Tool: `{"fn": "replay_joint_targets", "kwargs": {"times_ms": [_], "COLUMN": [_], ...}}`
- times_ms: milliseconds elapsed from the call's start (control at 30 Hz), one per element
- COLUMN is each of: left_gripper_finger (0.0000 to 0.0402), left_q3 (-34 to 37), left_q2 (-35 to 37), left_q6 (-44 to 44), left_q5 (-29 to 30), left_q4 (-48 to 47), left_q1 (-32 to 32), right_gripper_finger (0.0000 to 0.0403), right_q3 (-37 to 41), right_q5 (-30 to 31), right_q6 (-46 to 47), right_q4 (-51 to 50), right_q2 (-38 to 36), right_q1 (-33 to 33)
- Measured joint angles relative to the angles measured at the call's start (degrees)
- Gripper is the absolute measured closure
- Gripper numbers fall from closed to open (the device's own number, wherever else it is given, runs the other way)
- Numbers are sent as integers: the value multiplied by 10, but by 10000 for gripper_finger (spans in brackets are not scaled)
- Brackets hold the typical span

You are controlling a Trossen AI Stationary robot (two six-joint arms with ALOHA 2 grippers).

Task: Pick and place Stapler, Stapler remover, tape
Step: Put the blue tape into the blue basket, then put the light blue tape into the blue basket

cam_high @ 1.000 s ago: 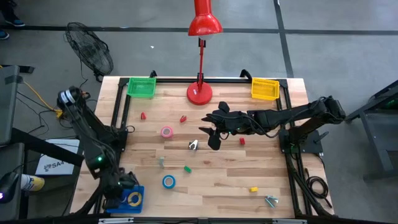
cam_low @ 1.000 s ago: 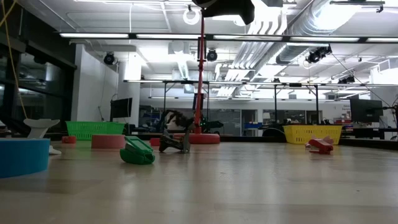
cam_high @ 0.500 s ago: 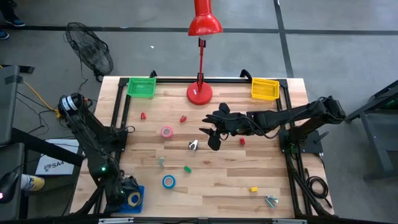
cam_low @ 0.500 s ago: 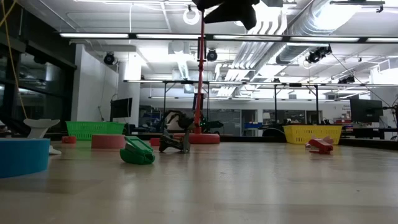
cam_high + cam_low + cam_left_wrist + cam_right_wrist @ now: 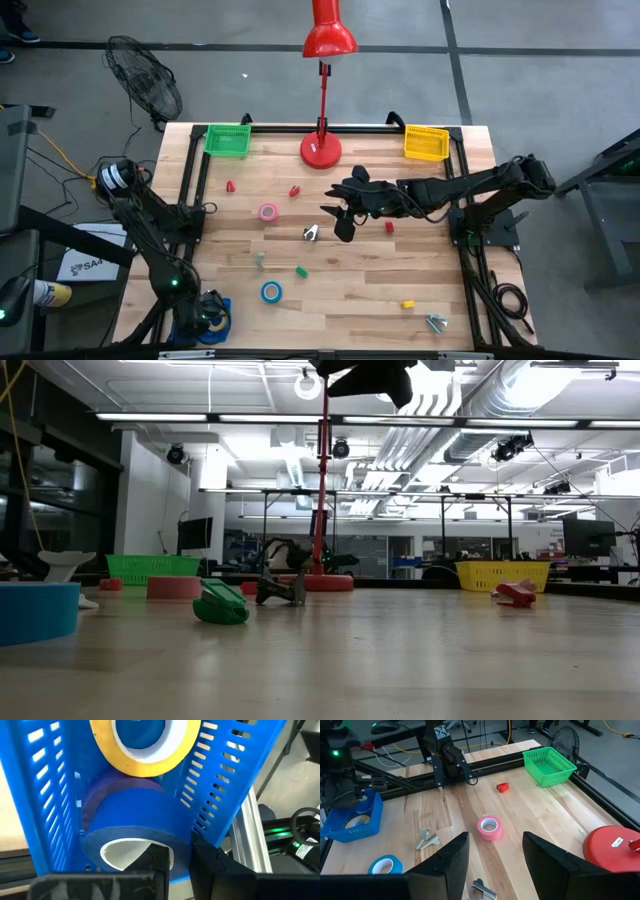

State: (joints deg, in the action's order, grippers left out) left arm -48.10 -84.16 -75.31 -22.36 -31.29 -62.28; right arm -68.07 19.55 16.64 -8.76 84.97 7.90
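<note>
At the near left corner of the desk, the left tool point(image 5: 181, 854) is reaching down into the blue basket point(image 5: 45, 795). Its fingers are sitting almost together, apparently pinching the wall of a blue roll point(image 5: 135, 820), one finger inside the core and one outside. A yellow roll point(image 5: 145, 765) is lying just beyond it in the same basket.

The risk here is in letting go. If the tool is lifting before the fingers are fully apart, the inner finger may be dragging the roll back up and over the rim. The outer finger is also running close to the slotted wall and could be catching on it.

Farther in, a light blue roll point(image 5: 271, 291) and a small green piece point(image 5: 301, 270) are waiting on the bare wood.

Over the middle, the right tool point(image 5: 343, 230) is hovering with fingers apart and empty, just beside a small metal remover point(image 5: 311, 233). That piece looks light and could be skidding away under an off-centre pinch. A pink roll point(image 5: 268, 211) is lying beyond, and the green basket point(image 5: 228, 139) and yellow basket point(image 5: 426, 142) are standing at the far edge.
</note>
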Motion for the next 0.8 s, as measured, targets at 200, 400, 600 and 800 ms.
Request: {"fn": "replay_joint_targets", "kwargs": {"times_ms": [200,400,600,800], "left_gripper_finger": [366,341,263,222], "left_q3": [0,0,1,1], "left_q2": [-1,-1,-2,0], "left_q6": [-1,-4,-4,0], "left_q5": [5,0,1,-34], "left_q4": [-12,-31,-26,14], "left_q1": [0,0,0,0], "right_gripper_finger": [226,226,226,226], "right_q3": [0,0,0,0], "right_q5": [-2,-2,-2,-11], "right_q6": [-1,-1,-1,-1], "right_q4": [0,0,0,0], "right_q2": [0,0,0,0], "right_q1": [0,0,0,0]}}
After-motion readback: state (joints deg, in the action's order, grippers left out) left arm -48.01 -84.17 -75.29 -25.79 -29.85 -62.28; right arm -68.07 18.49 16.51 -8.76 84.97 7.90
